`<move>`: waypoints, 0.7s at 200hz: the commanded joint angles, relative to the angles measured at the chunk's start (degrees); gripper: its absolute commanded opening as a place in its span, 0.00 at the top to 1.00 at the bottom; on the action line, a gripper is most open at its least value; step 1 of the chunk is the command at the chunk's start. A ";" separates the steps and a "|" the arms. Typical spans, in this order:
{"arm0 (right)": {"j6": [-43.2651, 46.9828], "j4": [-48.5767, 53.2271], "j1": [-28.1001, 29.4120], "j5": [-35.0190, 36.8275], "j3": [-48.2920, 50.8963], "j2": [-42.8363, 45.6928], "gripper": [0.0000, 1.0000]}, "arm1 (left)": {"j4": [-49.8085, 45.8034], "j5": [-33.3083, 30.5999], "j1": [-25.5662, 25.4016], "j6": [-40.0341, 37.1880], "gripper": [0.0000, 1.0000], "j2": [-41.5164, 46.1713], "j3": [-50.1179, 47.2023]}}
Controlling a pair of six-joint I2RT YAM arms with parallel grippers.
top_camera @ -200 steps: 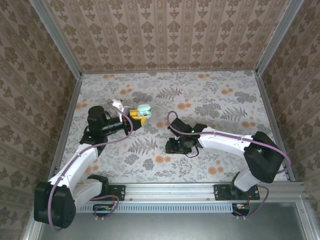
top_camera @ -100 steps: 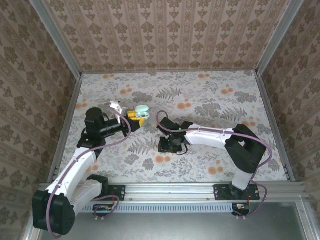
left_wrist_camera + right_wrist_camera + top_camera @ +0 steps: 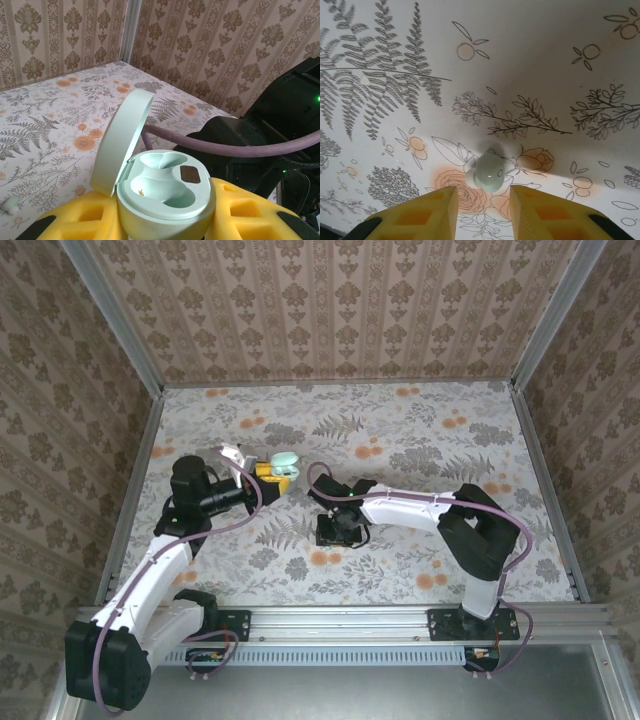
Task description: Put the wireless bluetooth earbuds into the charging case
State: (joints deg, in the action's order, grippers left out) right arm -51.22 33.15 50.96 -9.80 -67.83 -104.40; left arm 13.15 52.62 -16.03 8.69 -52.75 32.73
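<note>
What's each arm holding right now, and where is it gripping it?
The left fingers clamp the open charging case around its lower body. The right gripper holds nothing; it is open, with an earbud lying on the table just ahead.

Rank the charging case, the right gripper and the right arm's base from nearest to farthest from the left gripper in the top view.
1. charging case: clamped in the left gripper.
2. right gripper: mid-table, just right of it.
3. right arm's base: at the near right edge.

matt plastic case point(image 3: 167, 212); glossy earbud point(image 3: 489, 173)
</note>
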 commanded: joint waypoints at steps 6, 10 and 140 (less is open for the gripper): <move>0.27 3.32 0.54 0.66 -1.97 -1.30 0.67 | 0.29 0.38 0.30 -1.37 1.00 1.37 -0.41; 0.30 3.25 0.52 0.66 -1.95 -1.43 0.67 | 0.30 0.38 0.30 -1.39 1.00 1.34 -0.46; 1.30 2.71 0.48 -0.22 -3.18 -5.73 0.75 | 0.09 0.31 0.25 -0.94 1.00 2.39 -1.27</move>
State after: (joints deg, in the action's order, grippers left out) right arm -50.74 34.09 51.07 -9.82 -69.69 -108.53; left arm 12.73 52.62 -16.03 8.71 -51.24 31.86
